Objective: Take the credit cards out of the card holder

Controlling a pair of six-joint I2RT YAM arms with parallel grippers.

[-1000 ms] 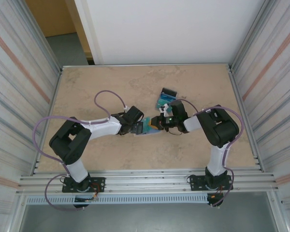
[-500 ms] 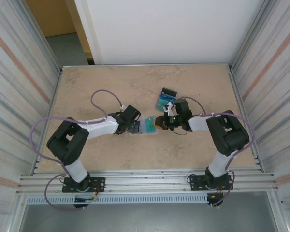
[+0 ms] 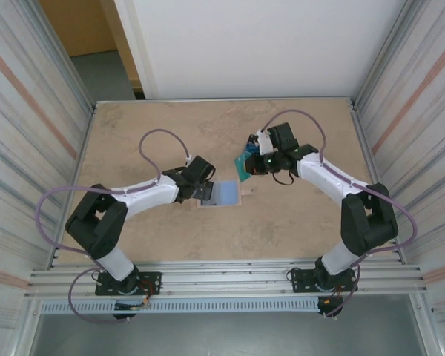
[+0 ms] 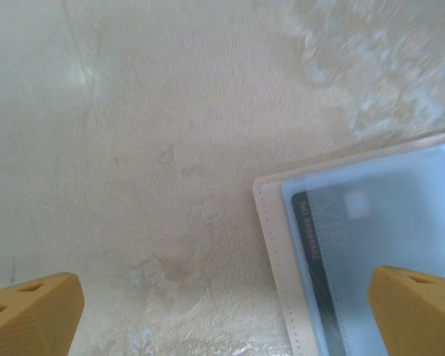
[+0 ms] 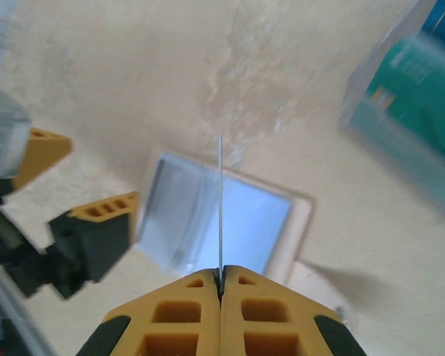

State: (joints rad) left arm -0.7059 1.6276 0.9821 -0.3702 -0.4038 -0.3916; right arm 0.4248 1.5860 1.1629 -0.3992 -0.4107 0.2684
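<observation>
1. One credit card is sitting edge-on in the right gripper, whose jaws are pressing flat together on it. It is hanging clear above the card holder.
2. The card holder is lying spread open on the table with its light-blue inside facing up. The left gripper is hovering at its left edge, jaws standing wide and gripping nothing.
3. The step in hand is looking like setting this card aside. The right arm is best carrying it level towards the clear box and lowering it almost flat before letting go, since so thin a card is likely to skid or flip.
4. A dark printed strip is showing under the holder's clear sleeve, probably another card. The left gripper is well placed for pinning the holder's rim during the next pull.
</observation>
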